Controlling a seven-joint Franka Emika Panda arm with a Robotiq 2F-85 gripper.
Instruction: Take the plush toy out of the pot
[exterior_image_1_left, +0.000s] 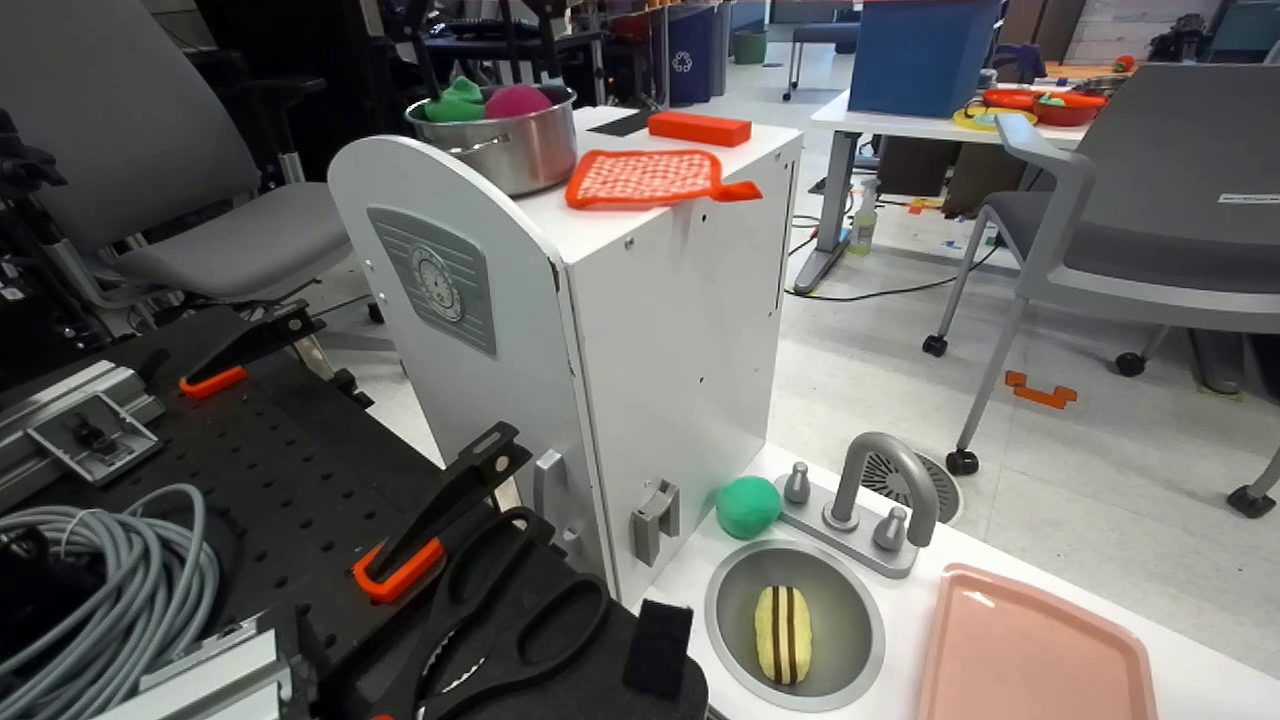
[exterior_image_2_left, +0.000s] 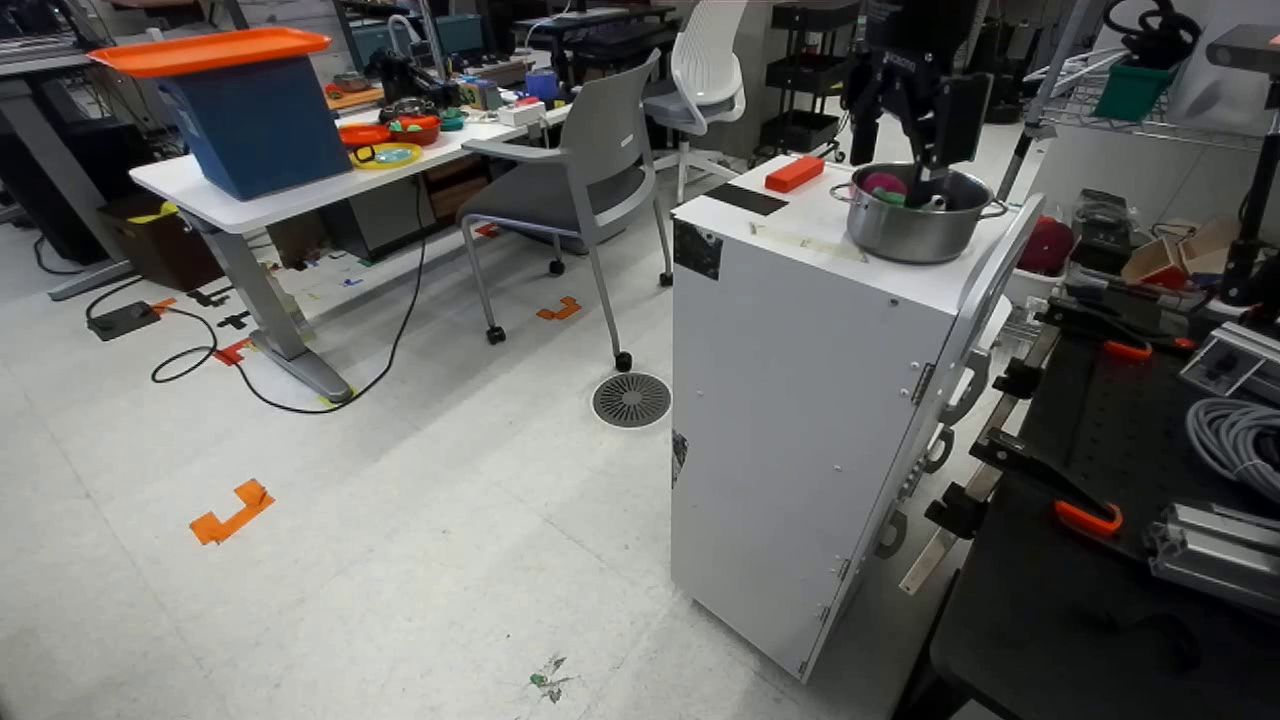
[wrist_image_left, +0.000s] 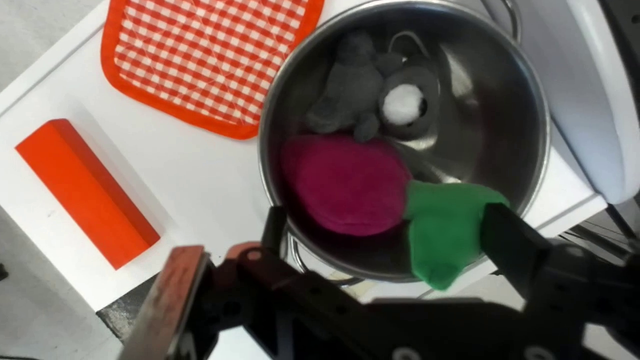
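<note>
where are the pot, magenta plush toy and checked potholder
Pot (exterior_image_1_left: 537, 147): in an exterior view, on its outer wall
Magenta plush toy (wrist_image_left: 349, 186): in the wrist view, on its rounded body
Checked potholder (exterior_image_1_left: 645, 178): in an exterior view, on its patterned middle

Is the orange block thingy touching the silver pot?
Apart. The wrist view shows the white top between the orange block and the silver pot.

A pale floor (exterior_image_2_left: 420, 560) with a round grate (exterior_image_2_left: 632, 400) ran beneath a white table (exterior_image_2_left: 175, 186) and a grey chair (exterior_image_2_left: 605, 130); a black tiered cart (exterior_image_2_left: 800, 73) stood farther back. The distant wall (exterior_image_1_left: 1118, 32), poorly seen, was perhaps clad in planks.
</note>
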